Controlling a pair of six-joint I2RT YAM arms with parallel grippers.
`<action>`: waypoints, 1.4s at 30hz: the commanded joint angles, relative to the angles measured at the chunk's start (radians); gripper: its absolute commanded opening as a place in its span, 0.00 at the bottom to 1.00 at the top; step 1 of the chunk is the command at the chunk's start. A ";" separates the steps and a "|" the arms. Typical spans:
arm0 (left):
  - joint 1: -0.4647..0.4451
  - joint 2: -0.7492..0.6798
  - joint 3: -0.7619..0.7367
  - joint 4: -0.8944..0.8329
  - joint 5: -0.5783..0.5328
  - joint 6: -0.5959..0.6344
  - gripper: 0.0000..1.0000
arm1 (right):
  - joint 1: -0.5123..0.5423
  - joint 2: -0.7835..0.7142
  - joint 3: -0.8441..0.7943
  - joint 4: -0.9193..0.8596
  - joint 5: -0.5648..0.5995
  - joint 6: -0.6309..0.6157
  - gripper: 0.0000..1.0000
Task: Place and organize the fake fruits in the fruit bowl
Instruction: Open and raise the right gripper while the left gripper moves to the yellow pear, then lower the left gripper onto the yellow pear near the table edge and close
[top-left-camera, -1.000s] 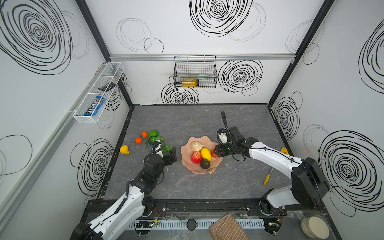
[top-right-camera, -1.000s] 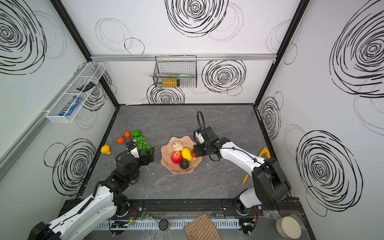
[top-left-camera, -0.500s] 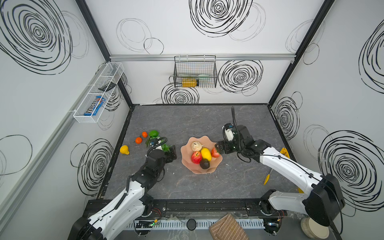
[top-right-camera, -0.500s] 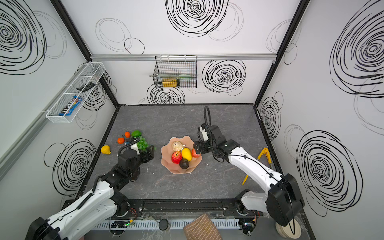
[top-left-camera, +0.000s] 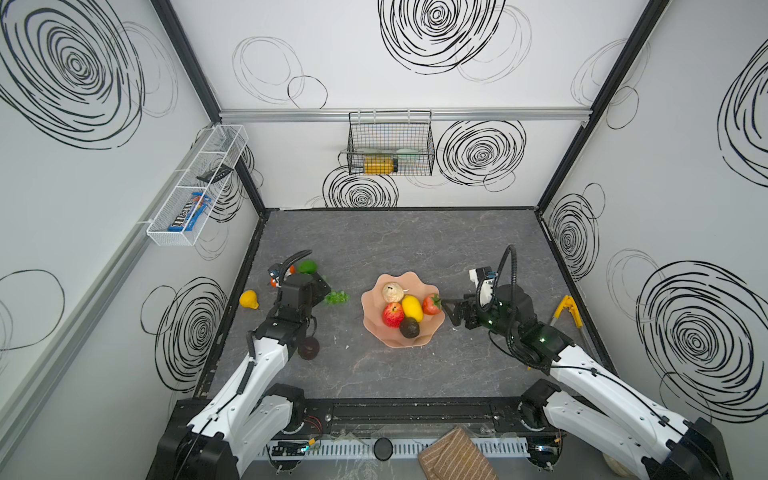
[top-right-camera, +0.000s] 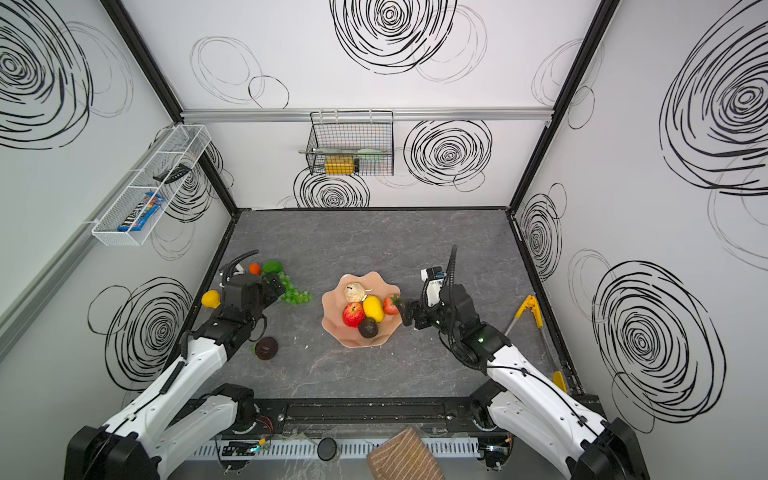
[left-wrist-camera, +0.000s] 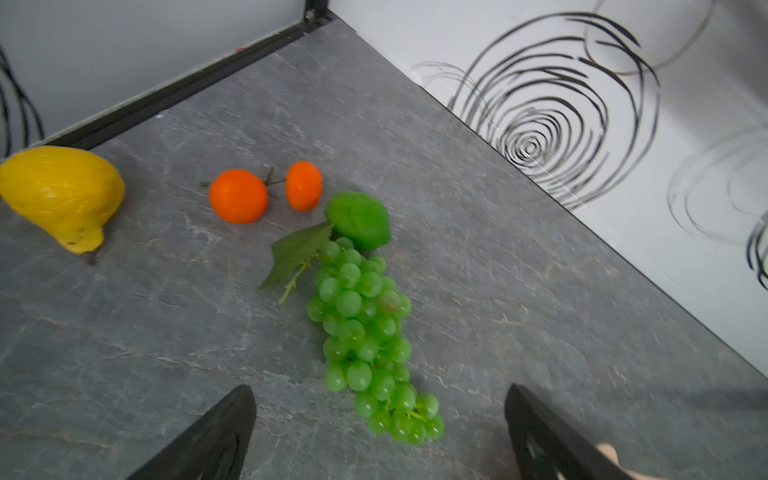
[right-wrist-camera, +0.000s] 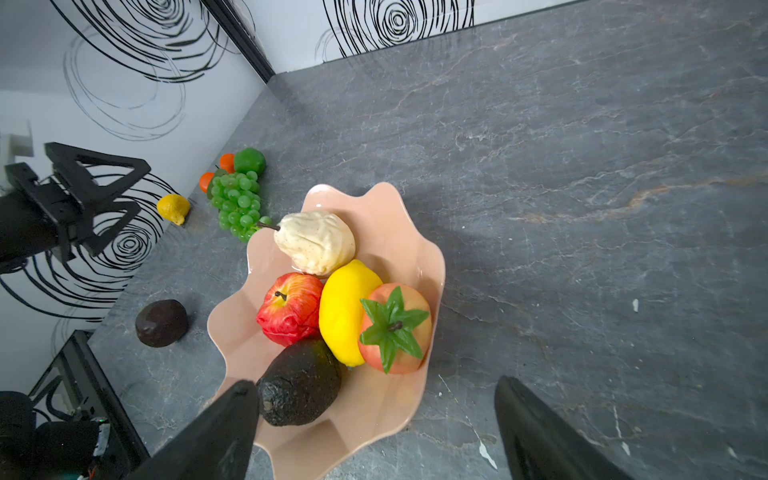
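I counted five fruits in fruit bowl (top-left-camera: 376, 332), mid-table (top-left-camera: 395, 245): one beige pear (right-wrist-camera: 316, 243), one red apple (right-wrist-camera: 289, 309), one lemon (right-wrist-camera: 345, 307), one tomato (right-wrist-camera: 395, 328), one dark avocado (right-wrist-camera: 299, 386). Six lay outside bowl: one yellow pear (left-wrist-camera: 62, 195), two oranges (left-wrist-camera: 238, 196), one lime (left-wrist-camera: 358, 220), one grape bunch (left-wrist-camera: 361, 328), one dark round fruit (right-wrist-camera: 161, 322). Left gripper (left-wrist-camera: 376, 399) jaws wide, empty, pointed at grape bunch end. Right gripper (top-left-camera: 453, 311) jaws wide, empty, just beside bowl rim by tomato.

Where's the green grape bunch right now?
The grape bunch lies on the table, left of the fruit bowl, beside the lime in both top views.
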 joint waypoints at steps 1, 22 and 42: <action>0.031 0.075 0.055 0.043 -0.098 -0.071 0.97 | -0.009 -0.016 -0.013 0.050 -0.029 0.021 0.93; 0.430 0.476 0.209 0.090 -0.186 -0.015 0.99 | -0.010 0.034 -0.036 0.059 -0.138 0.066 0.96; 0.557 0.697 0.296 0.117 -0.047 0.020 0.90 | -0.009 0.061 -0.054 0.048 -0.128 0.083 0.96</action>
